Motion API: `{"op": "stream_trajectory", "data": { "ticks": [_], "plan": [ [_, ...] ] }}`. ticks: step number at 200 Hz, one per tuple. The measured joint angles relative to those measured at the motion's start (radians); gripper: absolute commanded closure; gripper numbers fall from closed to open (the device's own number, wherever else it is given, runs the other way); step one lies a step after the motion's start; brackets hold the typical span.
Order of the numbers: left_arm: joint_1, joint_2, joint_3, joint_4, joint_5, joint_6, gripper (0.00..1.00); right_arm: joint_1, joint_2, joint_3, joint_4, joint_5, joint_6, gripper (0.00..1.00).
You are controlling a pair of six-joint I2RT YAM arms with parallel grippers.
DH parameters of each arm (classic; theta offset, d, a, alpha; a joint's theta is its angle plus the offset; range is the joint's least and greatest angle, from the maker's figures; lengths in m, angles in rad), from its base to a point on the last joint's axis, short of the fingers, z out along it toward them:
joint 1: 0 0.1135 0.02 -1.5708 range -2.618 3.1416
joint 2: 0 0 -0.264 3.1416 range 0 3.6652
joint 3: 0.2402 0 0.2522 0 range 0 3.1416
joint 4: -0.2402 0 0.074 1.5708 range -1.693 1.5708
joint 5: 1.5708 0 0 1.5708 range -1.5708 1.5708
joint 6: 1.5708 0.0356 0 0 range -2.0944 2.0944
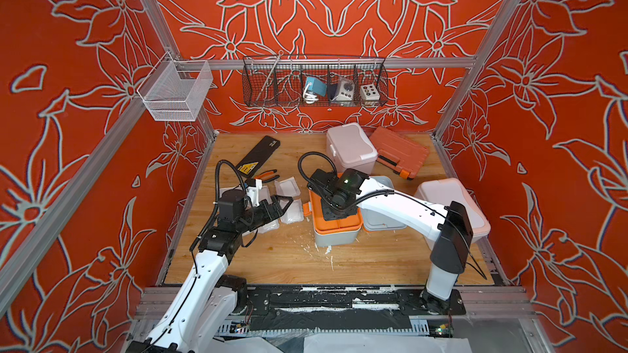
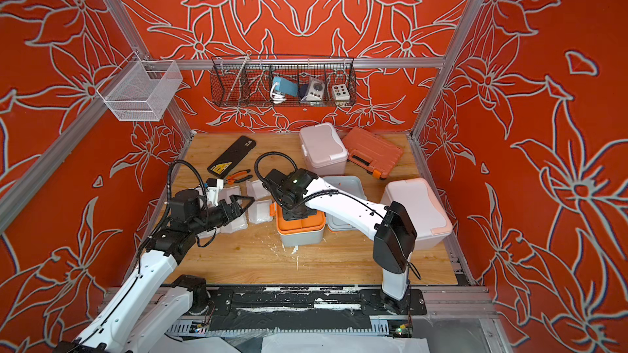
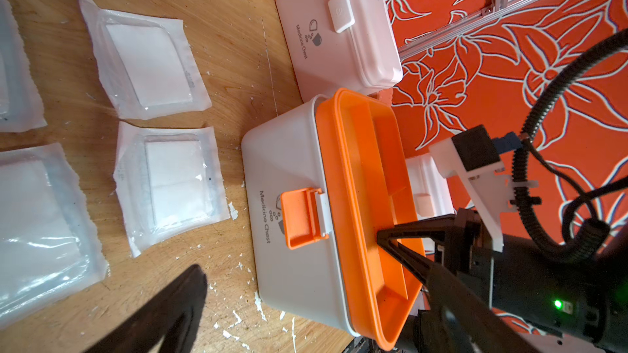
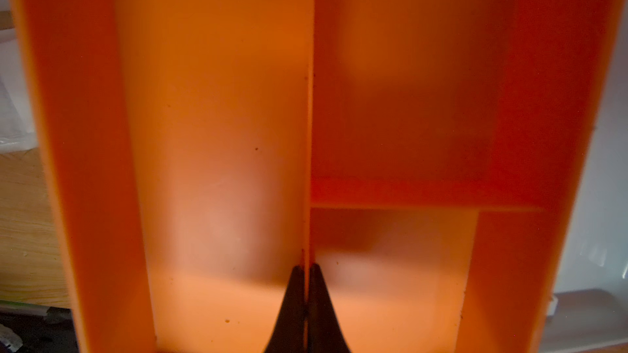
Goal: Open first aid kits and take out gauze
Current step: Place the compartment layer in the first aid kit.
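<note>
The blue-grey first aid kit (image 1: 334, 240) (image 3: 289, 232) stands open mid-table, its grey lid (image 1: 385, 186) swung back to the right. An orange divided tray (image 1: 339, 224) (image 3: 370, 178) (image 4: 221, 130) sits in its top. My right gripper (image 4: 307, 266) (image 3: 385, 237) reaches down into the tray, shut on its thin divider wall. Several gauze packs (image 1: 288, 187) (image 3: 149, 62) (image 3: 173, 185) lie on the wood left of the kit. My left gripper (image 1: 283, 208) (image 3: 149, 123) hovers over them, open and holding nothing. The pink kit (image 1: 350, 147) (image 3: 336, 28) and the white, peach-trimmed kit (image 1: 452, 205) are closed.
An orange ribbed tool case (image 1: 399, 152) lies at the back right and a long black case (image 1: 260, 154) at the back left, with orange-handled pliers (image 1: 268, 175) beside it. A black wire basket (image 1: 316, 83) and a white mesh basket (image 1: 175, 91) hang on the frame. White crumbs dot the wood.
</note>
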Motion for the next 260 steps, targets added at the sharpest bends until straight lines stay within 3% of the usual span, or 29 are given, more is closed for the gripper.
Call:
{"op": "stream_trajectory", "data": {
  "ticks": [231,260],
  "plan": [
    [0.002,0.002,0.000,0.000,0.003,0.003,0.02,0.007,0.011,-0.055,0.052,-0.047,0.024,1.00],
    [0.002,0.002,0.000,0.000,0.003,0.003,0.02,0.007,0.011,-0.064,0.074,-0.064,0.019,0.67]
  ]
}}
